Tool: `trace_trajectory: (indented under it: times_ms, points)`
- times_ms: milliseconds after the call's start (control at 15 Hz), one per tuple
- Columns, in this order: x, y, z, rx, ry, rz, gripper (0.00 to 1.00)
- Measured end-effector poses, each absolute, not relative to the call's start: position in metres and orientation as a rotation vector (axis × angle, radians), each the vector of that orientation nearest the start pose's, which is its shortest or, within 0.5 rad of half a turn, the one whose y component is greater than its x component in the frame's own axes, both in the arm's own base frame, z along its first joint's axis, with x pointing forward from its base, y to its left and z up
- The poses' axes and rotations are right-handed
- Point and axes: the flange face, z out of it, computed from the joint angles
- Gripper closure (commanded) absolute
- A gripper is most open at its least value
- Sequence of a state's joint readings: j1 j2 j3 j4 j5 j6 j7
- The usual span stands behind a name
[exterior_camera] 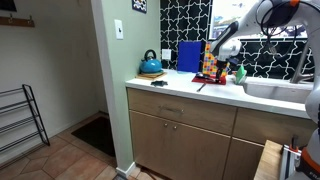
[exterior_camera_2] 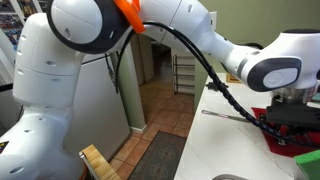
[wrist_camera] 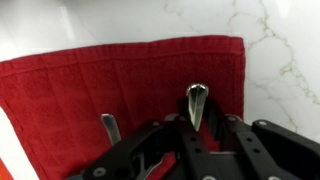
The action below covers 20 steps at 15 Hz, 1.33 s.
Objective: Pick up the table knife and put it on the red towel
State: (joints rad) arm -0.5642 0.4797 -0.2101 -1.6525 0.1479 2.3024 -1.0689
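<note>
In the wrist view the red towel (wrist_camera: 100,85) lies flat on the white marble counter and fills most of the picture. My gripper (wrist_camera: 197,128) hangs just above the towel's right part. It is shut on the table knife (wrist_camera: 197,100), whose rounded silvery end sticks out between the fingers over the cloth. A second bit of metal (wrist_camera: 110,126) shows at the left of the fingers; I cannot tell what it is. In both exterior views the gripper (exterior_camera: 222,63) (exterior_camera_2: 290,116) (exterior_camera_2: 283,142) hovers over the towel (exterior_camera: 208,77).
A teal kettle (exterior_camera: 150,65), a blue board (exterior_camera: 188,55) and an upright multicoloured box (exterior_camera: 210,55) stand at the counter's back. A thin utensil (exterior_camera_2: 226,114) lies on the counter beside the towel. A sink (exterior_camera: 275,90) is set in past the towel.
</note>
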Motion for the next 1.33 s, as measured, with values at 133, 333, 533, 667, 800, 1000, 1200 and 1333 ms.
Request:
trace_trajectory:
  times_ms: [133, 333, 533, 667, 800, 1000, 1200, 1333]
  points:
    - [0.512, -0.473, 0.355, -3.246, -0.376, -0.213, 0.94]
    - [0.513, -0.474, 0.355, -3.252, -0.366, -0.212, 0.44]
    - [0.513, -0.473, 0.356, -3.248, -0.361, -0.199, 0.22]
    - [0.513, -0.468, 0.36, -3.237, -0.357, -0.174, 0.07]
    - [0.512, -0.461, 0.368, -3.215, -0.32, -0.149, 0.0]
    - [0.509, -0.448, 0.394, -3.191, -0.217, -0.145, 0.0]
    - [0.503, -0.432, 0.427, -3.164, -0.056, -0.15, 0.0]
    - [0.495, -0.42, 0.447, -3.137, 0.077, -0.142, 0.0]
